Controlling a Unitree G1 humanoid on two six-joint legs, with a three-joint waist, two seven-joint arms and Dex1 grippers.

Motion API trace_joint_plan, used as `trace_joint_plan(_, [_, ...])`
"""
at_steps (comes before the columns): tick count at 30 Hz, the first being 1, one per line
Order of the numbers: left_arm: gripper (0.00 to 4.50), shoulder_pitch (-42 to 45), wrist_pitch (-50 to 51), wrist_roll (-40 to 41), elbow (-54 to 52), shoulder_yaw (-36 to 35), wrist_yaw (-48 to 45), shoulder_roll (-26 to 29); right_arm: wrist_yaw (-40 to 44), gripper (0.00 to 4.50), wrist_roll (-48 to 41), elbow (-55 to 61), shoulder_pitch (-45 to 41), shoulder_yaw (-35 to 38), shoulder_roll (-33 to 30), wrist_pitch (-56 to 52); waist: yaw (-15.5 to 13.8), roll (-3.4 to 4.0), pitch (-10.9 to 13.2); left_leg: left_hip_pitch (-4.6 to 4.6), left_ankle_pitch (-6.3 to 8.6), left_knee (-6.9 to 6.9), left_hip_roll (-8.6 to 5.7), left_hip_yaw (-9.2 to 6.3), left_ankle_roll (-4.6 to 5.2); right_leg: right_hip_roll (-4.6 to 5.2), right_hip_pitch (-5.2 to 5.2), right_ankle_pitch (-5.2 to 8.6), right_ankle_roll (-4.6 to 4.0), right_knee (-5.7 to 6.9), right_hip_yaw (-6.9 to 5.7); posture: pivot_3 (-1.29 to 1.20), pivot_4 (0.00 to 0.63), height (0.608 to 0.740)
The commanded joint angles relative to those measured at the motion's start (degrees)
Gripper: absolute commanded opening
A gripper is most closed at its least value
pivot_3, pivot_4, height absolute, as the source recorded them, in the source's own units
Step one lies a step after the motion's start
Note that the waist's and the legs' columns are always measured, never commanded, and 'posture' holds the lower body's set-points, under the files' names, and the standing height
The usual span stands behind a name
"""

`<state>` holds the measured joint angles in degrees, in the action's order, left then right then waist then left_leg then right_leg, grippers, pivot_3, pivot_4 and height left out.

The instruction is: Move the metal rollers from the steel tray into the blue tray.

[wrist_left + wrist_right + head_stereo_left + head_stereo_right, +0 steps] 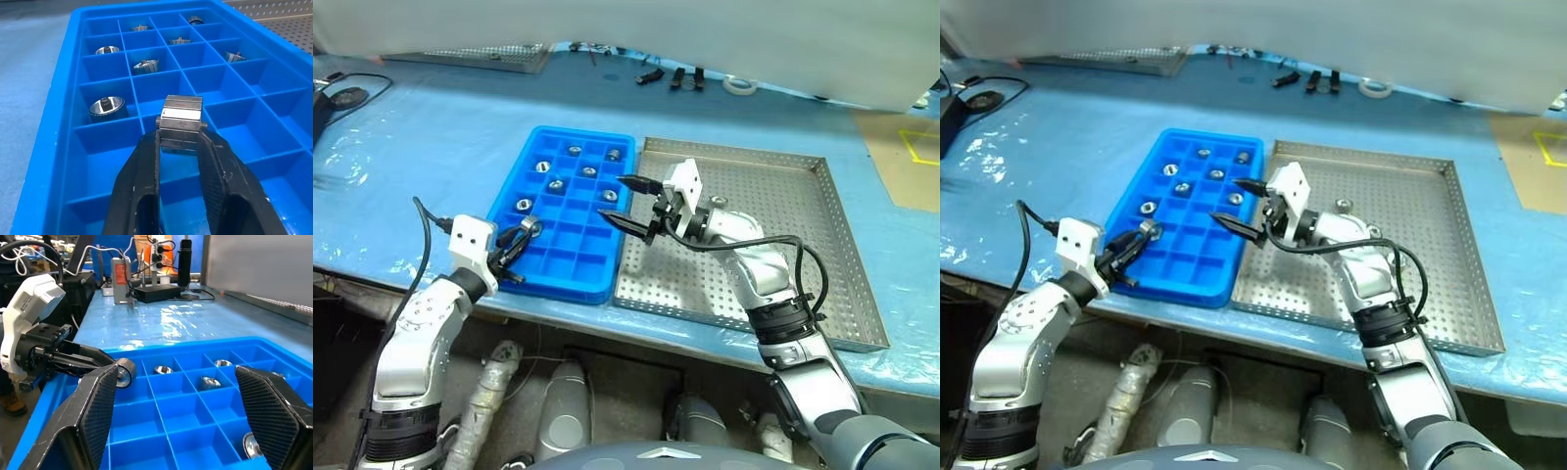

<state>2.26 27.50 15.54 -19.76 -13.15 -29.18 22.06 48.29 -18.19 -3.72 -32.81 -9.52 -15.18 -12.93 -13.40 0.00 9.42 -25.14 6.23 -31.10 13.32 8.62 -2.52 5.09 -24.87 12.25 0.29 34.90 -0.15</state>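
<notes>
Left gripper (179, 147) is clamped on one roller (181, 122), held over the blue tray's (509, 191) near left edge, above an unfilled compartment. Right gripper (628, 203) is spread wide with nothing between its fingers, held over the blue tray's right rim, beside the steel tray (822, 245). Seven other rollers (555, 185) are seen in the blue tray's compartments, mostly toward its far end. One more roller (1343, 205) lies on the steel tray, just beyond the right wrist.
</notes>
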Motion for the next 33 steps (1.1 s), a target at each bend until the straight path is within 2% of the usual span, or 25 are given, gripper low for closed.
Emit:
trace_joint_plan(1, [1.74, 0.9, 0.13, 1.28, 1.38, -1.42, 0.14, 1.43, -0.89, 4.02, -0.44, 3.52, -0.1, 1.17, 0.02, 0.04, 0.06, 0.02, -0.01, 0.01, 0.0, 0.0, 0.0, 0.0, 0.0, 0.0, 0.0, 0.0, 0.0, 0.0, 0.0, 0.39, 0.15, 0.74])
trace_joint_plan(9, [4.42, 4.38, -3.07, 1.22, 2.58, 0.91, -0.78, 3.25, -2.85, 4.02, -0.39, 5.84, 0.54, 1.15, -0.22, -0.98, 0.03, 0.02, -0.01, 0.06, -0.01, -0.05, 0.0, 0.0, -0.02, 0.0, 0.01, 0.0, 0.0, 0.12, 0.04, 0.35, 0.15, 0.74])
trace_joint_plan(16, [4.47, 18.07, -2.3, 4.08, 6.96, 5.3, -3.33, 1.43, -7.71, 4.02, -0.19, 9.21, 1.27, 3.88, -1.1, -2.33, 0.5, 0.02, -0.01, 0.07, -0.06, -0.29, -0.01, 0.0, -0.09, 0.02, -0.01, 0.0, 0.0, 0.5, 0.07, 0.23, 0.15, 0.74])
trace_joint_plan(20, [4.47, 29.79, -3.56, 4.16, 16.98, 9.97, -7.7, -1.03, -13.23, 4.02, 0.44, 13.05, 3.23, 8.18, -2.84, -4.07, 1.84, 0.02, -0.02, 0.07, -0.29, -0.4, -0.04, 0.02, -0.46, 0.04, -0.07, -0.01, 0.0, 0.75, 0.13, 0.08, 0.15, 0.74])
trace_joint_plan(26, [4.47, 46.85, -14.92, -1.67, 43.8, 18.02, -16.22, -7.45, -21.61, 4.02, 2.59, 22.06, 9.51, 13.97, -5.68, -6.68, 4.93, 0.02, -0.02, 0.06, -0.44, -0.44, -0.37, 0.04, -0.5, 0.09, -0.05, -0.18, 0.3, 0.73, 0.27, -0.14, 0.15, 0.74])
trace_joint_plan(33, [4.47, 63.96, -30.2, -7.07, 77.96, 19.25, -19.49, -19.47, -29.78, 4.02, 4.26, 35.44, 22.29, 20.22, -6.36, -10.54, 9.38, 0.01, -0.03, 0.01, -0.27, -0.45, -0.51, 0.15, -0.16, 0.13, -0.01, -0.39, 0.67, 0.34, 0.31, -0.38, 0.15, 0.74])
